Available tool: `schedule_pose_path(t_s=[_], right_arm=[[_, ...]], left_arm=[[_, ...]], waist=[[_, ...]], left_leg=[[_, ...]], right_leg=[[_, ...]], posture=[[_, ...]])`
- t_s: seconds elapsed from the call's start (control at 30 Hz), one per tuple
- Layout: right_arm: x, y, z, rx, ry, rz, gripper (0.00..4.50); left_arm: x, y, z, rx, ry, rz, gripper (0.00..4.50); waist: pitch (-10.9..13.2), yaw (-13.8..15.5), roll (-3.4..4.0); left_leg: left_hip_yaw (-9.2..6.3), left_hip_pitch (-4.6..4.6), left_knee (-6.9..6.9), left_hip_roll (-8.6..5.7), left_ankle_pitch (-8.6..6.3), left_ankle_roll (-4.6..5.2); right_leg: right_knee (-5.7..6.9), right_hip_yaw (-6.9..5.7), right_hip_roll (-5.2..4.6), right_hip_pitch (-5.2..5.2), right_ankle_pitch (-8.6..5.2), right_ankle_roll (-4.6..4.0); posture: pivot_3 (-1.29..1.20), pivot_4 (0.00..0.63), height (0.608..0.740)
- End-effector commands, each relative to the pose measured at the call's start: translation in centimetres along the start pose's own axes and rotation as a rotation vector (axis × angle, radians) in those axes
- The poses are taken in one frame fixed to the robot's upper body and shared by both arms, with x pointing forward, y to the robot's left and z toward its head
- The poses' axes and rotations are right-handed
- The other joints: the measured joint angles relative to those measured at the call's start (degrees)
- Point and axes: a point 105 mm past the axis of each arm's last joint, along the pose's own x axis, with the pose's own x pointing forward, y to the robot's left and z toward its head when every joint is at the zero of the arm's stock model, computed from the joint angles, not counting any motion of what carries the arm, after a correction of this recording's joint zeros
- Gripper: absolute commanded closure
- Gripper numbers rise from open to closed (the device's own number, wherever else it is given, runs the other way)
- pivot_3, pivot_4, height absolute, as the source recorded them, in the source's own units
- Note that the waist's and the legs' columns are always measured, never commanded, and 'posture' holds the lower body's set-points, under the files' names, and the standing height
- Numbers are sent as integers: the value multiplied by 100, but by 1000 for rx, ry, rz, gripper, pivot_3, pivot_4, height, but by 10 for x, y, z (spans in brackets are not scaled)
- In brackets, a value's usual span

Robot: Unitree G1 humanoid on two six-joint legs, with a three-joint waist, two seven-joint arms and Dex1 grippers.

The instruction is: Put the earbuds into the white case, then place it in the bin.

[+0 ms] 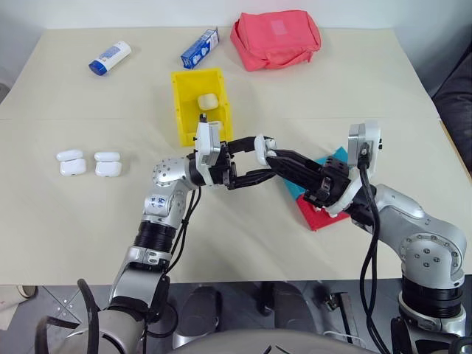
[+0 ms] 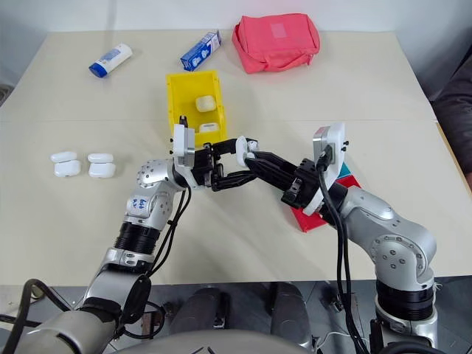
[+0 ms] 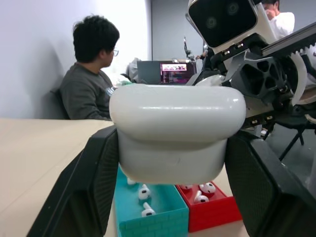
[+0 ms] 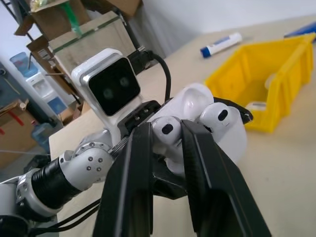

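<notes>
Spare cases: two open white cases sit at the left of the surface, well apart from the arms.
Left gripper: its jaws are clamped on the white case, held in the air over the middle of the surface, just this side of the bin.
White case, handling: small, glossy and hard; probably light and slippery, so a squeeze across its flat sides, as here, looks the safest hold.
Right gripper: jaws nearly together, pinching an earbud at the case's open top; a second earbud already sits in the case beside it.
Earbuds, handling: tiny, smooth and rigid, easy to flick away; the bulb end is likely the surest place to hold, with the stem pointing down into its socket.
Bin: yellow, beyond the grippers, with two cases already inside.
Trays: a teal tray and a red tray lie below the right arm, with loose earbuds in each.
Surface: pale beige, matte and flat; a white and blue tube, a blue carton and a pink pouch lie along the far edge.
Room: a seated person faces a laptop beyond the surface; cardboard boxes stand by a wall.
</notes>
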Motion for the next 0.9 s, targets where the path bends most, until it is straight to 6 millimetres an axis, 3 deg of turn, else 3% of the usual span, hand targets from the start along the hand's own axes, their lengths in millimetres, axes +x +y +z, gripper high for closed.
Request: schedule_pose_path(t_s=[0.03,0.17,0.5,0.9], right_arm=[[0,-1,-16,55,68,-25,4034],[0,-4,-23,60,79,-50,4034],[-14,-36,-37,52,125,-190,4034],[-13,-45,-40,151,112,-235,4034]], left_arm=[[9,4,33,112,-100,-11,1698],[9,1,33,105,-104,-20,1698],[6,3,38,120,-108,-10,1698],[6,1,38,146,-104,-22,1698]], waist=[[0,0,0],[0,0,0],[0,0,0],[0,-2,0]], left_leg=[[0,0,-1,0,0,1],[0,0,-1,0,-1,2],[1,-1,-1,0,-4,7],[0,-1,-3,2,-5,7]], right_leg=[[0,0,0,0,0,0],[-1,0,0,0,0,0],[-2,0,1,0,0,0],[-4,1,-2,-2,-1,-2]], posture=[[0,150,740],[0,150,740],[0,150,740],[0,150,740]])
